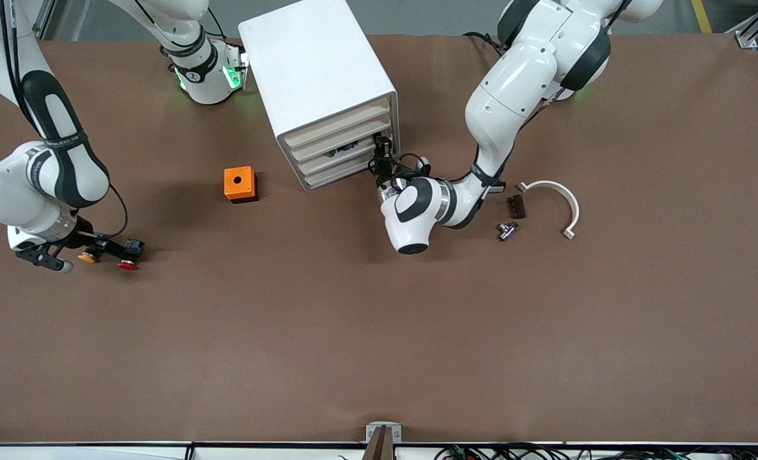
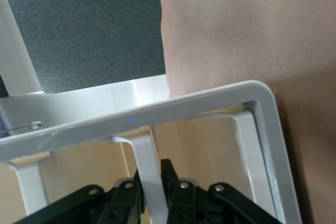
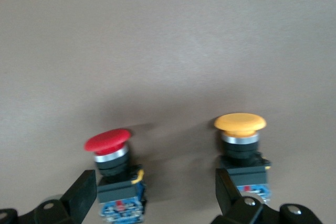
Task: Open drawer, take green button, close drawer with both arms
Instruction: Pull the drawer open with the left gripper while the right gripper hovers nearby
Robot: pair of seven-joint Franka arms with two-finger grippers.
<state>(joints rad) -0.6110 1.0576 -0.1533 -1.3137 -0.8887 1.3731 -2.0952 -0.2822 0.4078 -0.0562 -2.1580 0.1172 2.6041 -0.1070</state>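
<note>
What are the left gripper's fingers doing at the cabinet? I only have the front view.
Observer: The left wrist view shows the left gripper with its fingers shut on a thin white rib of the drawer.
Operator: Is the right gripper holding a button?
Observer: No. In the right wrist view the right gripper has its fingers open. The red-capped button and the yellow-capped button sit at its fingertips, neither gripped.
</note>
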